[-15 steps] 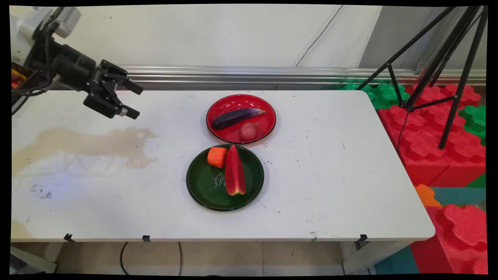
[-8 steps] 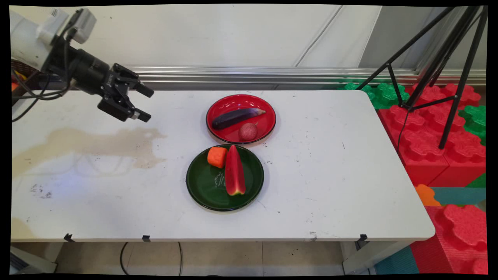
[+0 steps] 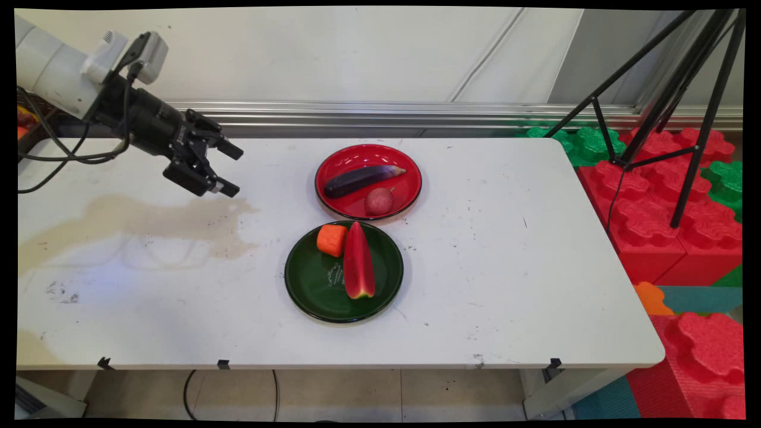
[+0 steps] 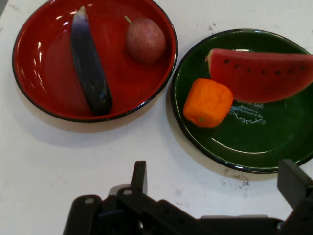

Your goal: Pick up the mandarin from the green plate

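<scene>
- Green plate (image 4: 254,147) runs off the hand view's right edge, and the watermelon slice (image 4: 261,73) on it loses its tip there.
- Red plate's (image 4: 29,93) top rim is clipped.
- Plate lettering (image 4: 247,111) too small to read.

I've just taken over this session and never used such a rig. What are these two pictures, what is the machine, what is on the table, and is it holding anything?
The machine is a white robot arm ending in a black two-finger gripper.

One picture comes from a fixed camera looking down across the white table. The other comes from a camera on the hand, looking along the gripper at the plates.

On the table, a red plate holds a purple eggplant and a small reddish round fruit. Nearer the camera, a green plate holds an orange chunk and a watermelon slice.

The gripper is open, holds nothing, and hangs left of the plates.
</scene>
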You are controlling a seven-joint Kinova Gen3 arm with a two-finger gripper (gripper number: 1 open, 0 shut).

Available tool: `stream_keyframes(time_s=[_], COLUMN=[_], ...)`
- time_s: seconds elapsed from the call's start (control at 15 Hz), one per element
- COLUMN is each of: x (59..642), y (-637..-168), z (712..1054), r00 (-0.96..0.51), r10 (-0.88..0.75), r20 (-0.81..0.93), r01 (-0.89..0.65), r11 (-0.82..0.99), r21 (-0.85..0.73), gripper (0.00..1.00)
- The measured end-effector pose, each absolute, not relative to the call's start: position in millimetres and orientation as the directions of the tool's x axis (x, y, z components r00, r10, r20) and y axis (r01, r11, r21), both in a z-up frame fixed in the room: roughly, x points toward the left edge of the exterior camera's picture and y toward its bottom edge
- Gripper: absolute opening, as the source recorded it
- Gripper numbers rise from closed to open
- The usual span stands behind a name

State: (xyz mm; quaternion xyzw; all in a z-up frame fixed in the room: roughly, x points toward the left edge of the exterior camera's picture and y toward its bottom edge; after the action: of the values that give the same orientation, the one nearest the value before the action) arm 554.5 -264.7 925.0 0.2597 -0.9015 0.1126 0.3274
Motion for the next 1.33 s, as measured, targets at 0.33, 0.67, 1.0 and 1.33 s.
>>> stream_keyframes(time_s=[0.33,0.67,1.0,1.33], x=[546.9,543.4,542.7,540.1], y=[-269.9,-273.3,-275.9,-276.9], z=[917.6,915.0,913.6,911.6], r00=[-0.661,-0.665,-0.669,-0.675], r10=[-0.391,-0.386,-0.38,-0.372], r20=[0.64,0.639,0.638,0.637], r01=[-0.531,-0.525,-0.52,-0.51], r11=[0.847,0.85,0.854,0.86], r21=[-0.032,-0.032,-0.036,-0.038], gripper=[1.0,1.0,1.0,1.0])
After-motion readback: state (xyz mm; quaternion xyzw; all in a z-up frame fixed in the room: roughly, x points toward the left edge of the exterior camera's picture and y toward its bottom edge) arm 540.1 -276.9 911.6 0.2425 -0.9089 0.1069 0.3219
